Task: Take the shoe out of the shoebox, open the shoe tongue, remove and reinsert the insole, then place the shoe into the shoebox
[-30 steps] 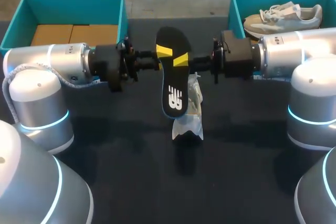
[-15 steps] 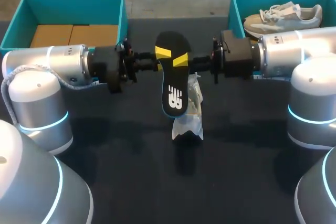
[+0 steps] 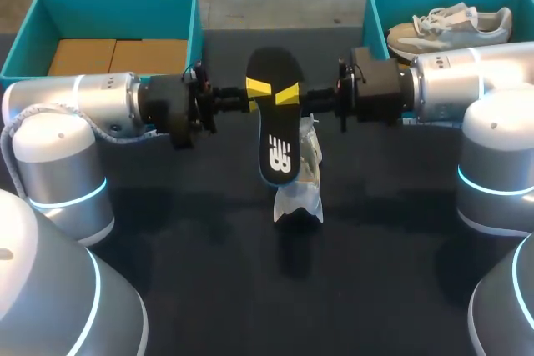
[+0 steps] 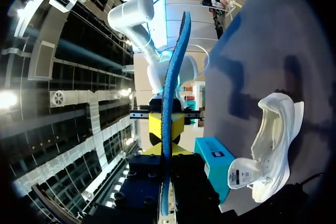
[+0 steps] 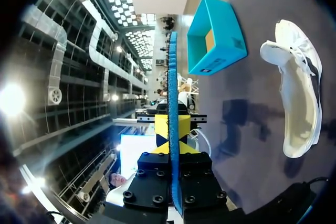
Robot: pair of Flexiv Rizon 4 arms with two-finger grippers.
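Above the white shoe [image 3: 302, 189], left hand [image 3: 259, 84] and right hand [image 3: 288, 95] each pinch the thin black, blue-edged insole [image 3: 277, 135].

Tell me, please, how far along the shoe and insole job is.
Done: the shoe lies on the table, outside any box, with its insole removed. In hand: the left gripper and right gripper both pinch the insole, held above the shoe. Left: reinserting the insole and boxing the shoe.
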